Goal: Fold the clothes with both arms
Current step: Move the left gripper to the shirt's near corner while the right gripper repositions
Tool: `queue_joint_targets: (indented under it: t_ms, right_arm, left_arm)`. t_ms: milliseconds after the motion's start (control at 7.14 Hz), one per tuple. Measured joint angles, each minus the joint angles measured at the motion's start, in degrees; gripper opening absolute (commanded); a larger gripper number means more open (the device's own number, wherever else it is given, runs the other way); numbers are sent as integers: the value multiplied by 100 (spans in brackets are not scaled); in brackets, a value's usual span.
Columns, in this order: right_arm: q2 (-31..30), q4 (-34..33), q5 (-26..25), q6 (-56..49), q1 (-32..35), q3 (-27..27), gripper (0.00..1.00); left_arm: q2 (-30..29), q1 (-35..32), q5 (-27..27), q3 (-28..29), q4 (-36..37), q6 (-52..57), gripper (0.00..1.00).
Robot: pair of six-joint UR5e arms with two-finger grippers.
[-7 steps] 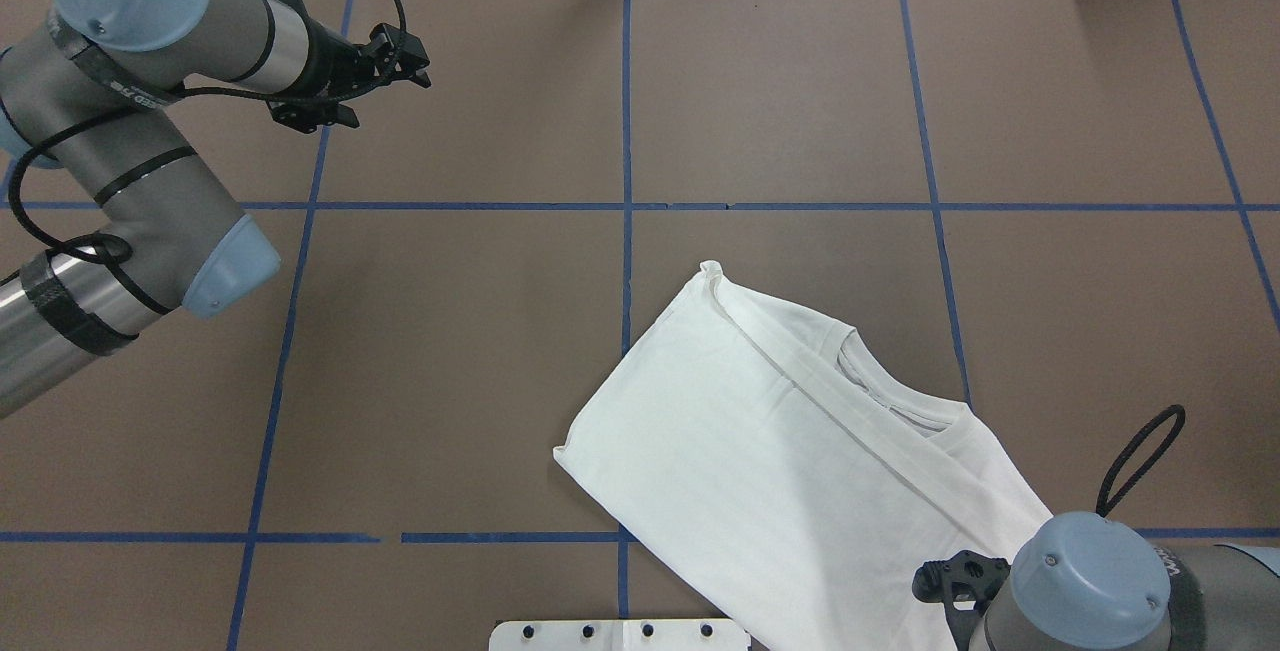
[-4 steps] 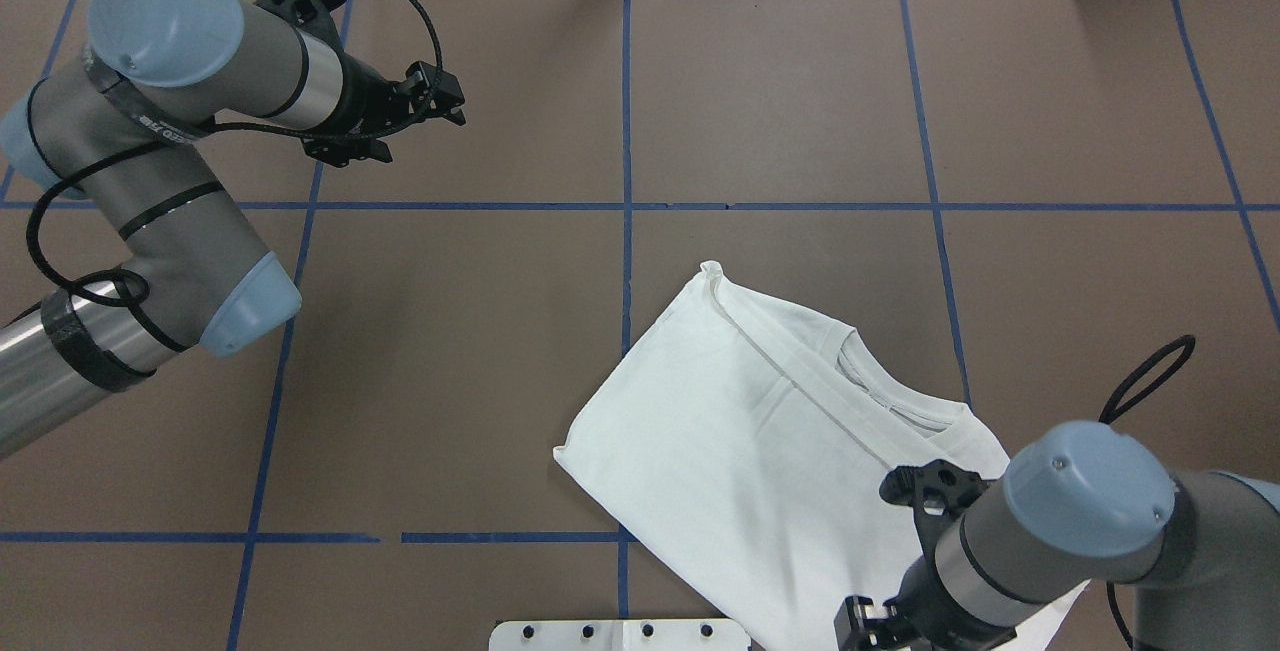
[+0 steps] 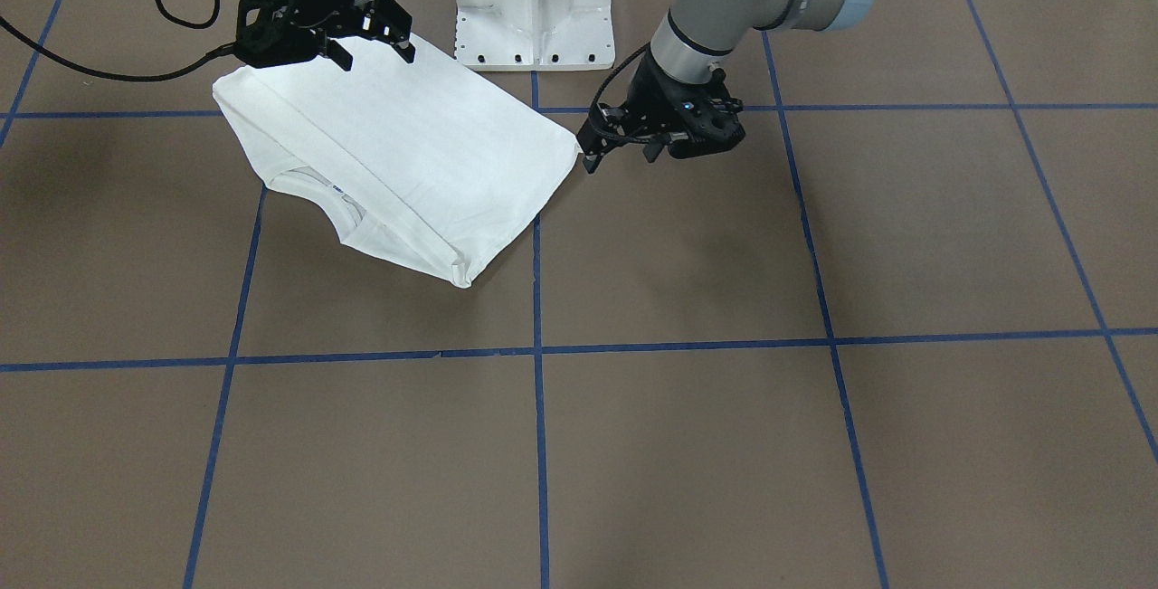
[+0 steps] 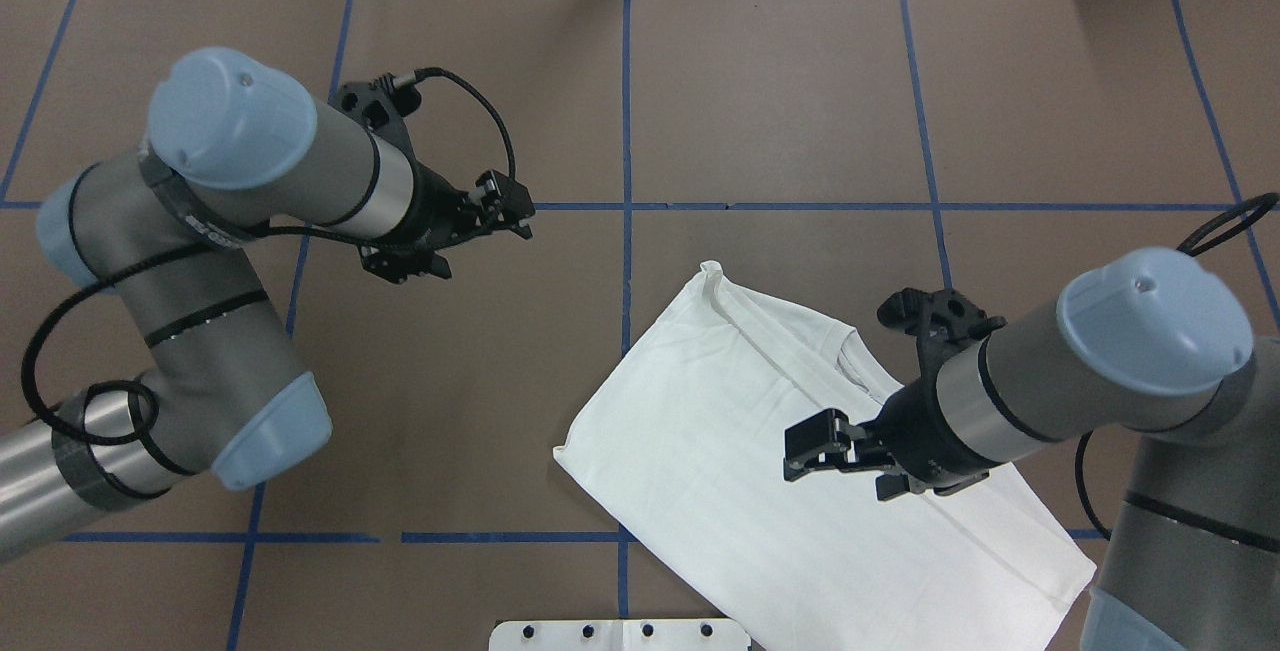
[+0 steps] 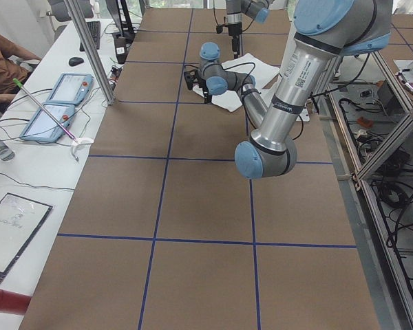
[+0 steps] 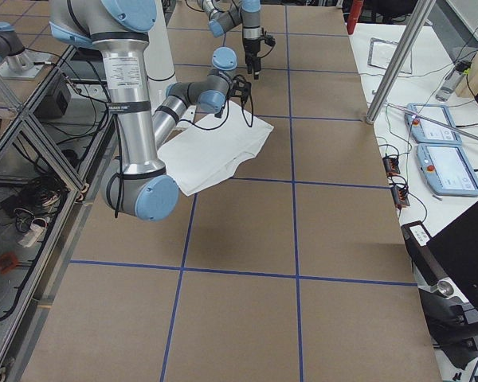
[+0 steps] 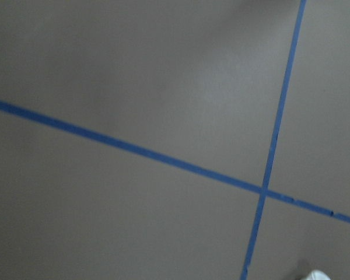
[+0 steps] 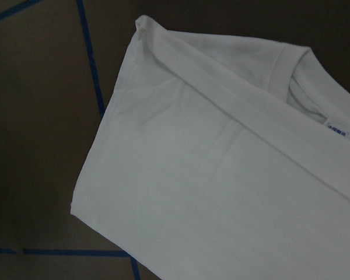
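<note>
White T-shirt (image 4: 720,431) folded flat on the brown surface (image 4: 780,111), in the robot's near right part, just beyond the pedestal base (image 4: 620,636). Long axis diagonal, from the centre line toward the near right corner. Collar (image 4: 865,371) on the long far edge, facing away and rightward. Right hand (image 4: 800,453) above the cloth, fingers apart, holding nothing. Left hand (image 4: 520,214) likewise spread, over bare surface, just left of the shirt.

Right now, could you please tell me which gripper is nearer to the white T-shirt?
Right. The right gripper hangs over the T-shirt itself, while the left gripper is off to its side, over bare table.
</note>
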Motion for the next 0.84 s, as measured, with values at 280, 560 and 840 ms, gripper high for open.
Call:
queue_joint_targets:
  t_ms: [280,560,840]
  right_arm:
    - [67,0,-7,-25,347,-32,100]
    - [98,0,-30,-30,383,-48,100]
    - [103,0,-40,-30,386,-56,100]
  left_arm:
    - [-92,760,459,225,6,-720,93]
    - [-181,993,555,587,-87,-971,88]
    - [-279,1023,570,933,-244,-1025,51]
